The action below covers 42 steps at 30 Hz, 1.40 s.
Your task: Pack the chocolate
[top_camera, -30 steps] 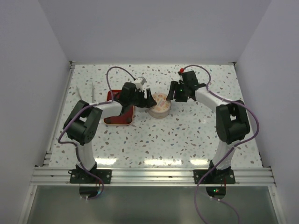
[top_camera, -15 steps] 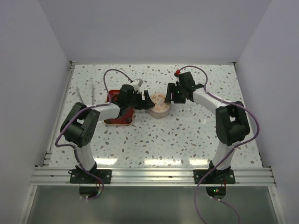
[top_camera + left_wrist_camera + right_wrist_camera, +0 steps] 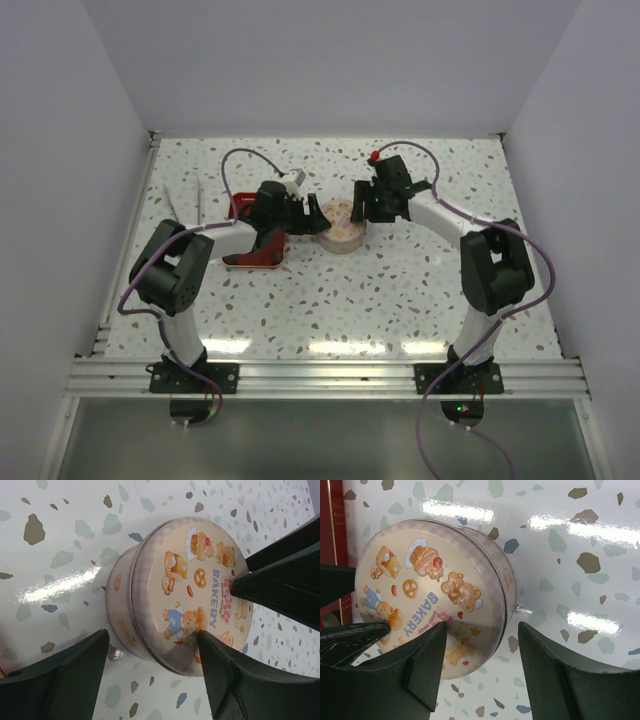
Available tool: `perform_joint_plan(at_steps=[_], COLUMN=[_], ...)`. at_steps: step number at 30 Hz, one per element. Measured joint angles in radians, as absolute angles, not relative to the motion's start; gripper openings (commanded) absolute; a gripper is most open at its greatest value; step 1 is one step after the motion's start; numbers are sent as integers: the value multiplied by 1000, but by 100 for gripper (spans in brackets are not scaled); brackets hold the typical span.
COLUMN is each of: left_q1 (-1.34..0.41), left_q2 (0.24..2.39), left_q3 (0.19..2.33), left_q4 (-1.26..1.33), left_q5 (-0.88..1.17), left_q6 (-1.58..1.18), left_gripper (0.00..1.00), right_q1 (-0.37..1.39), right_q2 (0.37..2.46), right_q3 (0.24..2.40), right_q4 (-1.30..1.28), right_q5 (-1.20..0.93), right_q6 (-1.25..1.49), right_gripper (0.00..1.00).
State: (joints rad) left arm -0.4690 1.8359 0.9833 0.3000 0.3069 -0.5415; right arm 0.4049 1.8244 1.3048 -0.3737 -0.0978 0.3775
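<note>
The left claw (image 3: 152, 634) is open, with nothing gripped. One finger stands just outside the wall of the round tin (image 3: 185, 580) and the other hangs over the printed lid, so the tin's near edge lies in the gap between them. The right claw (image 3: 482, 625) faces it from the opposite side, also open and empty-handed. Its inner finger is over the lid and its outer finger is beyond the wall, over bare table (image 3: 350, 300). In each wrist view the other claw's dark fingertips show on the far side of the lid, so the two meet nearly tip to tip across the tin. Whether any finger actually touches the metal cannot be told. The tin sits upright with its lid on. That probably explains the mirrored stance: both claws are placed to press the lid shut. The red tray (image 3: 335, 525) lies behind the left claw, on the side away from the tin, close enough that little travel would be needed. Most of it is hidden under the left arm. No chocolate shows in any view, so it cannot be said whether the pieces are in the covered part of the tray or elsewhere. The packing itself appears to be done.
</note>
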Motion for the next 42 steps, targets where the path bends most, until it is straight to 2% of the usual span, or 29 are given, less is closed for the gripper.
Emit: perform_joint_plan(at_steps=[16, 19, 23, 28, 32, 36, 42], left_q1=[-463, -461, -459, -459, -453, -429, -371], left_q2=[1836, 1836, 1833, 1794, 1739, 1652, 1471], left_q3=[950, 950, 950, 957, 965, 965, 965], left_q4=[348, 349, 345, 271, 234, 199, 104], left_q5=[329, 334, 335, 313, 301, 291, 224], left_q6=[-585, -583, -568, -508, -465, -437, -386], left_gripper=[73, 79, 83, 87, 100, 100, 100], right_q1=[426, 427, 431, 437, 439, 439, 414], right_q2=[1823, 1820, 1817, 1804, 1763, 1677, 1523], right_q3=[1305, 1305, 1305, 1305, 1305, 1305, 1283], right_q4=[-375, -377, -384, -405, -421, -446, -454], right_q5=[-65, -65, -70, -85, -96, -83, -42], right_q6=[376, 375, 372, 365, 360, 347, 329], right_gripper=[62, 63, 68, 71, 75, 81, 84])
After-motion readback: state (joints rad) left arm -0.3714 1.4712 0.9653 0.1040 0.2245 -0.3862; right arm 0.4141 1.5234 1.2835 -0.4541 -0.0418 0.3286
